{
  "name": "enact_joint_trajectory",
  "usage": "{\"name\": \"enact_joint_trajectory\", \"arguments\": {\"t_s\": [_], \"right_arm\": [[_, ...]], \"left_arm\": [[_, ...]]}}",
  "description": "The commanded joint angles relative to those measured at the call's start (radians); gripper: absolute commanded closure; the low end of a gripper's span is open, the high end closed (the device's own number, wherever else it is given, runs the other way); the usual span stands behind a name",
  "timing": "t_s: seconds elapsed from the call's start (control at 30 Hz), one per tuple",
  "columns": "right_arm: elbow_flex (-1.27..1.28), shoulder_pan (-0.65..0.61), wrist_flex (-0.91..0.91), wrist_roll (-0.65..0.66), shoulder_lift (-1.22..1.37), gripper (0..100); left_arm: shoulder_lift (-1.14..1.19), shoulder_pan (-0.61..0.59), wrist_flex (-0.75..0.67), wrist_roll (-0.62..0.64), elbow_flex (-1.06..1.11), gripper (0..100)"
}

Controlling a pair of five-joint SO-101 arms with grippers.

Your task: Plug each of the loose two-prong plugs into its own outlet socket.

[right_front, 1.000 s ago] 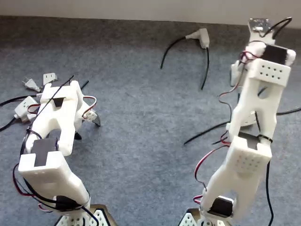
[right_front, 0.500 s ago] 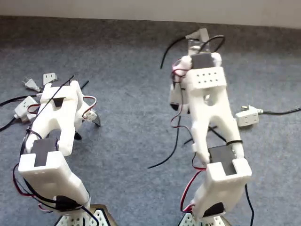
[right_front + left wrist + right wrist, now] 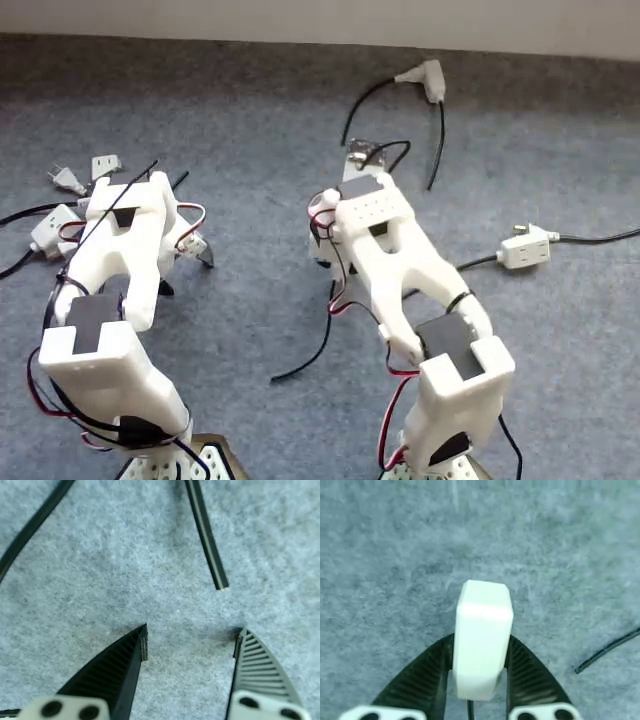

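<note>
At the far left of the table, the high view showed a loose two-prong plug [image 3: 68,180] lying flat, with a small white piece [image 3: 105,165] just beside it and a white socket [image 3: 50,228] a little nearer to the arm bases. The left arm stood close to this group, so I judged it the nearer arm for that plug. The left gripper [image 3: 193,632] was spread wide and held nothing. It hung over bare carpet [image 3: 100,580], and the cut end of a black cable [image 3: 210,545] lay just ahead of its tips.

In the middle, the right gripper [image 3: 481,640] was closed on a white block [image 3: 482,620]. The long axis of the block ran along the fingers and pointed away from the wrist. Its front face was turned away, so I could not tell whether it had prongs or slots.

Beyond the right arm lay an angled white plug [image 3: 425,78] on its cable. To the right, well apart, lay a white corded piece [image 3: 527,247]. The held block probably had to be turned end-on toward one of these two.
</note>
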Motion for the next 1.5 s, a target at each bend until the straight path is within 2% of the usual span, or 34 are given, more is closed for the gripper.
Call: {"name": "enact_joint_trajectory", "arguments": {"t_s": [0.0, 0.07, 0.2, 0.3, 0.57, 1.0, 1.33, 1.47], "right_arm": [[0.004, -0.022, -0.019, -0.002, -0.059, 92.8], [0.007, -0.018, -0.019, -0.006, -0.059, 92.3], [0.008, -0.012, -0.019, -0.072, -0.058, 80.5], [0.004, -0.012, -0.019, -0.048, -0.058, 75.4], [-0.044, -0.019, -0.019, -0.028, -0.059, 75.3], [-0.151, -0.143, -0.027, -0.028, -0.051, 75.3], [-0.41, -0.248, -0.015, -0.028, 0.111, 75.3], [-0.555, -0.252, 0.081, -0.023, 0.128, 75.3]], "left_arm": [[-0.047, 0.015, -0.031, 0.003, -0.007, 71], [-0.047, 0.015, -0.031, 0.002, -0.007, 71], [-0.047, 0.015, -0.031, 0.002, -0.005, 71], [-0.047, 0.015, -0.031, 0.002, -0.005, 71], [-0.047, 0.016, -0.031, 0.002, -0.007, 71], [-0.047, 0.016, -0.031, 0.002, -0.008, 71], [-0.047, 0.01, -0.031, 0.002, -0.008, 71], [-0.047, 0.01, -0.031, 0.002, -0.008, 71]]}}
